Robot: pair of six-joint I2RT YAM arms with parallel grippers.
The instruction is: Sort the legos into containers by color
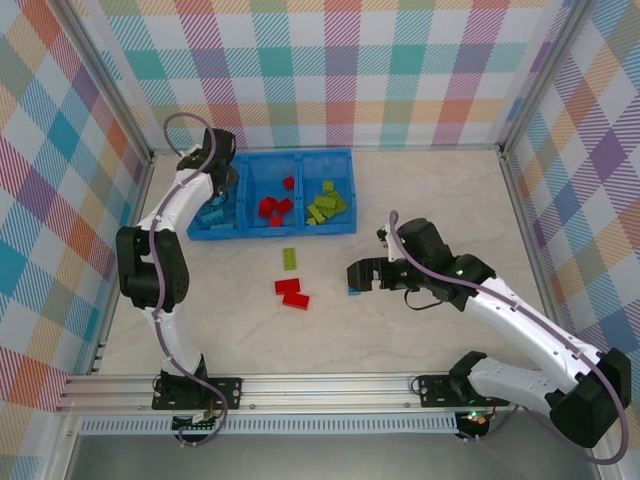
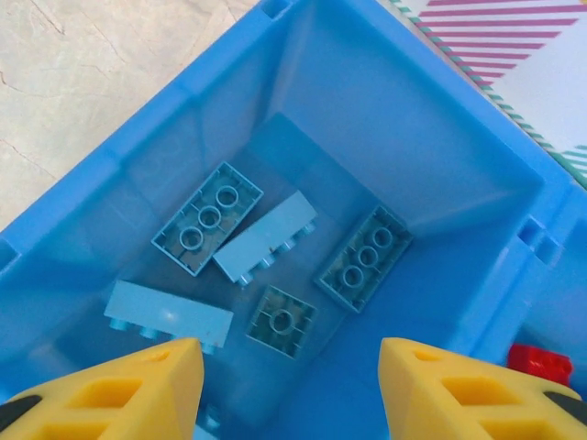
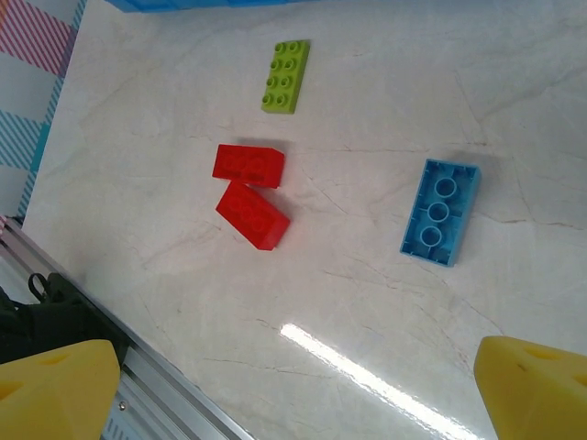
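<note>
From above, the left gripper [image 1: 218, 190] hangs over the left compartment of the tray [image 1: 300, 153]; the right gripper [image 1: 362, 277] hovers high over the table; at the left wrist, jaws stand apart and empty above pale blue bricks [image 2: 208, 218] lying inside; at the right wrist, jaws spread wide, holding nothing, a blue brick [image 3: 440, 212] lies upside down ahead; gripping squarely across its narrow sides looks wisest, clear of the red bricks [image 3: 249, 167].

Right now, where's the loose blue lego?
In the right wrist view the blue lego lies upside down on the table, right of the two red legos.
</note>
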